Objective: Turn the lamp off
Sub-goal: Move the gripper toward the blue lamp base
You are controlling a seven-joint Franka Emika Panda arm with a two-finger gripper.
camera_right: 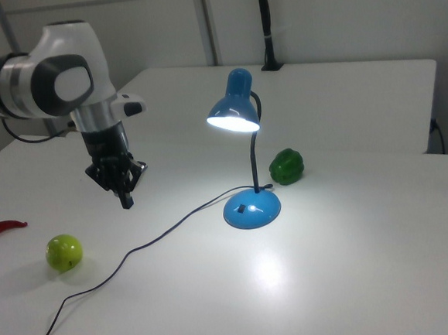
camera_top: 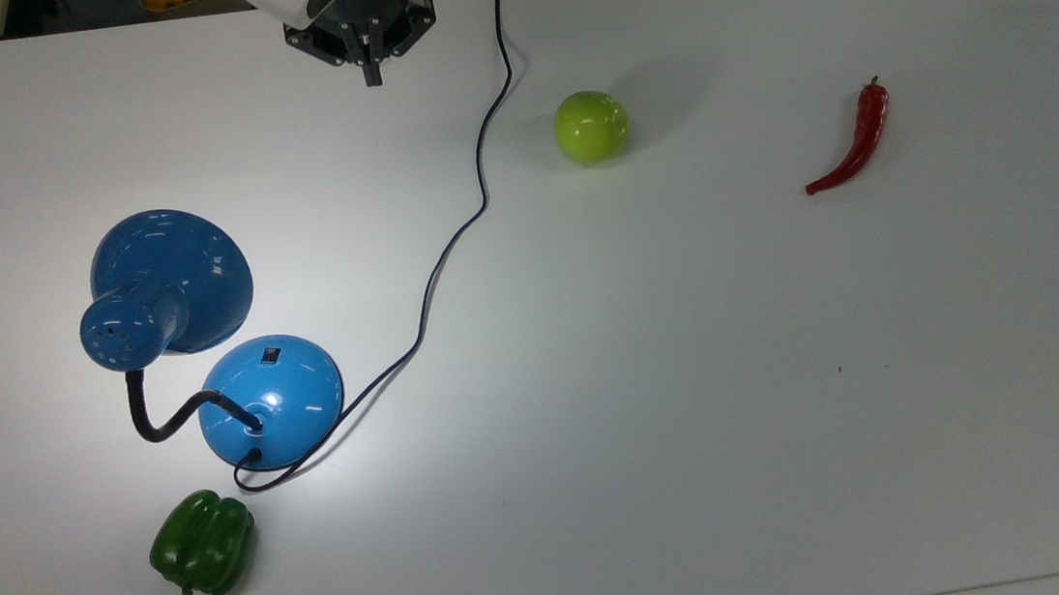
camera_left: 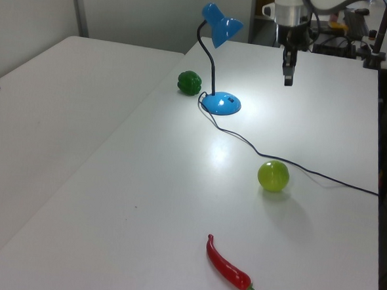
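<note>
The blue lamp (camera_top: 173, 273) stands on the white table (camera_top: 692, 369) at the top view's left, lit, with a bright patch on the table around it. Its cone shade (camera_right: 233, 108) glows from below on a black bendy neck. The round domed base (camera_top: 272, 400) carries a small black switch (camera_top: 271, 354), also seen on the base's front (camera_right: 243, 209). My gripper (camera_top: 369, 75) hangs over the table's far edge, well apart from the lamp, pointing down with its fingers together and nothing held. It hovers to the left view's right of the shade (camera_left: 288, 78) and to the right view's left (camera_right: 126, 200).
The lamp's black cord (camera_top: 472, 206) snakes from the base to the far edge, passing near my gripper. A green apple (camera_top: 591, 126) lies beside the cord, a red chili (camera_top: 855, 145) at the top view's right, and a green bell pepper (camera_top: 203, 543) just beside the lamp's base.
</note>
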